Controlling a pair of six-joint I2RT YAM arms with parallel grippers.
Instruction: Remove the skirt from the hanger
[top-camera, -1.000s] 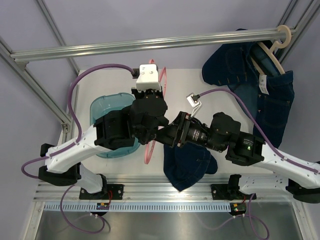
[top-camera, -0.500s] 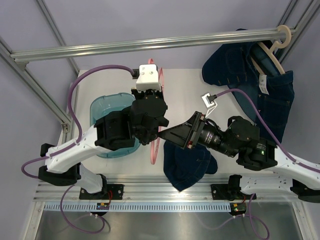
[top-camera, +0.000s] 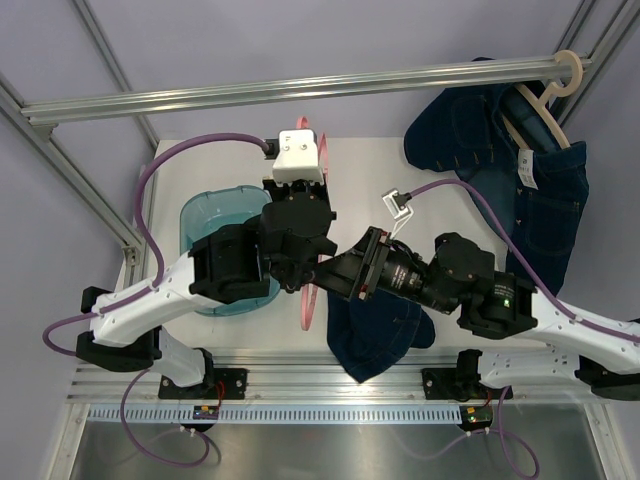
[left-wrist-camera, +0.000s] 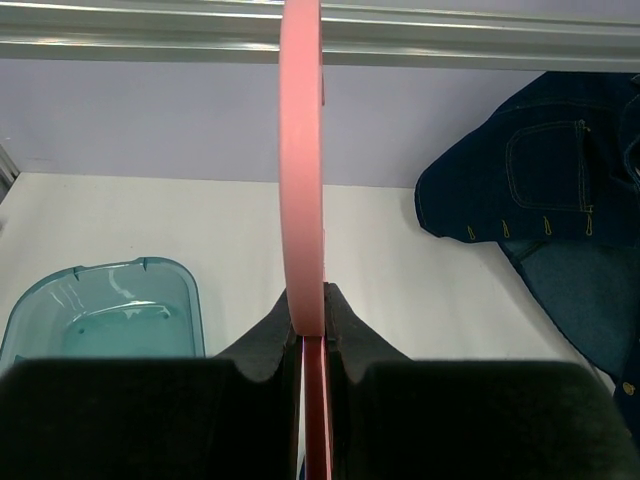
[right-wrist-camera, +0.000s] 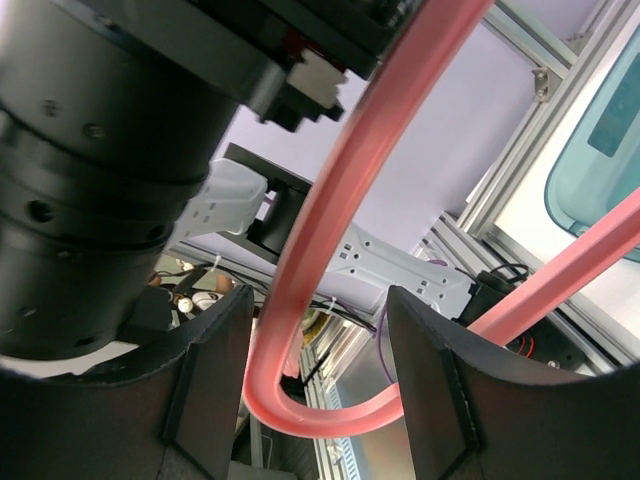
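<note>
My left gripper (top-camera: 303, 268) is shut on a pink plastic hanger (top-camera: 308, 305) and holds it upright above the table. In the left wrist view the hanger (left-wrist-camera: 300, 150) runs edge-on up from between the closed fingers of that gripper (left-wrist-camera: 308, 325). My right gripper (top-camera: 335, 272) is open right beside the hanger. In the right wrist view a curved corner of the hanger (right-wrist-camera: 320, 220) lies between the spread fingers of that gripper (right-wrist-camera: 315, 310), and neither touches it. A dark denim skirt (top-camera: 375, 330) lies crumpled on the table under the right arm, hanging over the front edge.
A teal plastic bin (top-camera: 215, 215) stands on the table at the left and also shows in the left wrist view (left-wrist-camera: 100, 310). Another dark denim garment (top-camera: 520, 190) hangs on a wooden hanger (top-camera: 545, 105) from the metal rail (top-camera: 300, 88) at the back right.
My right arm drew back to the right, then came in again to the hanger. The hanger's lower end shifted slightly right. The skirt on the table has not moved.
</note>
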